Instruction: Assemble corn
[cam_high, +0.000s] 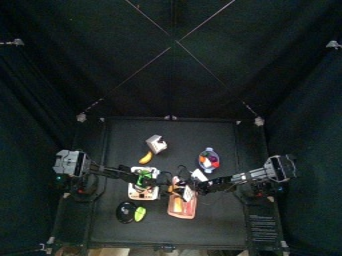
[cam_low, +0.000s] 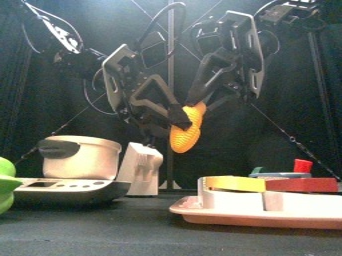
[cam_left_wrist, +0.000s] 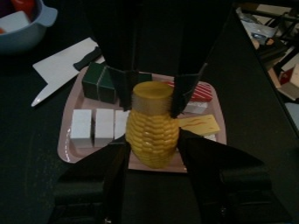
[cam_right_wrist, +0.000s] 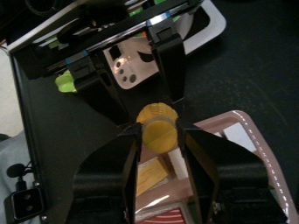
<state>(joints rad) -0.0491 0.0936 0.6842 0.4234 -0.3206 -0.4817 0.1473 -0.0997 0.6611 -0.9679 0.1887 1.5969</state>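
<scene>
No brand, label or writing can be read on anything in these views.

One yellow corn cob (cam_left_wrist: 155, 127) hangs in the air above the table, caught between the two arms. The left gripper (cam_left_wrist: 152, 156) has its jaws spread wide around the cob's sides and closed on it; the right gripper (cam_right_wrist: 158, 140) is clamped on one end of the same cob — its round end face shows between those jaws in the right wrist view. From the front, the cob (cam_low: 189, 125) sits tilted between the two black grippers, well above the table.

Below it lies one pink tray (cam_left_wrist: 70, 150) holding several white blocks, green pieces and yellow and red pieces. One white pot on a cooktop stands at the front left beside one white carton (cam_low: 142, 165). A single bowl (cam_high: 209, 159) with red and blue contents sits at the far right, and one banana (cam_high: 146, 157) lies further back — near the white carton.
</scene>
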